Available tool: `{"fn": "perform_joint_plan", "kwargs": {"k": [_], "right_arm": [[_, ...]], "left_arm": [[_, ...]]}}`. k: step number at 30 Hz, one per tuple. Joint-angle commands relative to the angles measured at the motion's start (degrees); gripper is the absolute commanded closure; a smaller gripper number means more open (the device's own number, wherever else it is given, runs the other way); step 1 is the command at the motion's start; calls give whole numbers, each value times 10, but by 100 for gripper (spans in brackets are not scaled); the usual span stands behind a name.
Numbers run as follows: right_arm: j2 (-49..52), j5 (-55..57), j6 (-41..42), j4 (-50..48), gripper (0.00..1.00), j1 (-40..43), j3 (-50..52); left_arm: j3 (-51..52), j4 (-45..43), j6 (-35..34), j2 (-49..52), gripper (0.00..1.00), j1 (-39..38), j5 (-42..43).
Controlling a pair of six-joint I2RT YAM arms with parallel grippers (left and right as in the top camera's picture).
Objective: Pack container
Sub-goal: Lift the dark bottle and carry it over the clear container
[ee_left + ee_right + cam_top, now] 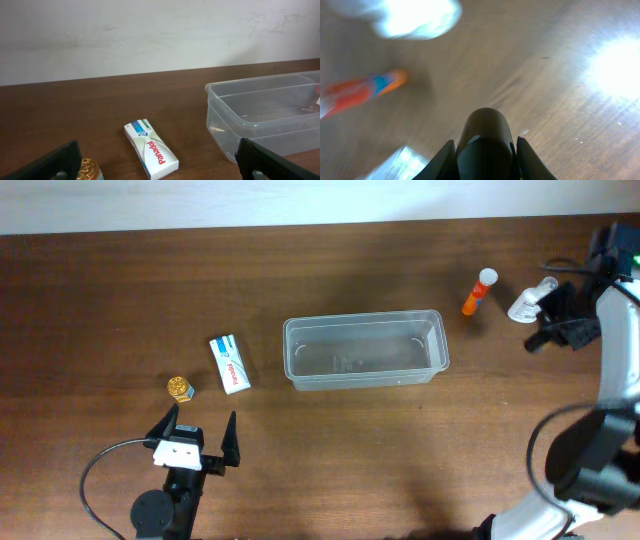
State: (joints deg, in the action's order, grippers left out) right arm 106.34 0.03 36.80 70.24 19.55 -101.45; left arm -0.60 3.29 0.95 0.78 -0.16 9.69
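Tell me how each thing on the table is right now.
container: open, empty.
Panadol box: closed, lying flat.
gold-capped jar: capped, upright.
orange tube: white cap on.
left gripper: open, empty.
right gripper: shut on dark round thing.

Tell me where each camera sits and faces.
Overhead: above the table, looking down on the container; left gripper, right gripper show.
Left wrist: low, facing container and Panadol box; open fingers at bottom.
Right wrist: blurred, angled at the table; fingers grip a dark rounded thing.
Shared: orange tube, overhead and right wrist.
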Motion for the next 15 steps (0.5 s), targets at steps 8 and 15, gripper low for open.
{"fn": "perform_joint_plan", "kwargs": {"k": [8, 15], "right_arm": [[-74, 3, -98, -28, 72, -200, -17], [-38, 39, -134, -42, 72, -284, -16]], "left_arm": [[0, 4, 8, -5, 1, 4, 10], [0, 4, 8, -5, 1, 4, 10]]}}
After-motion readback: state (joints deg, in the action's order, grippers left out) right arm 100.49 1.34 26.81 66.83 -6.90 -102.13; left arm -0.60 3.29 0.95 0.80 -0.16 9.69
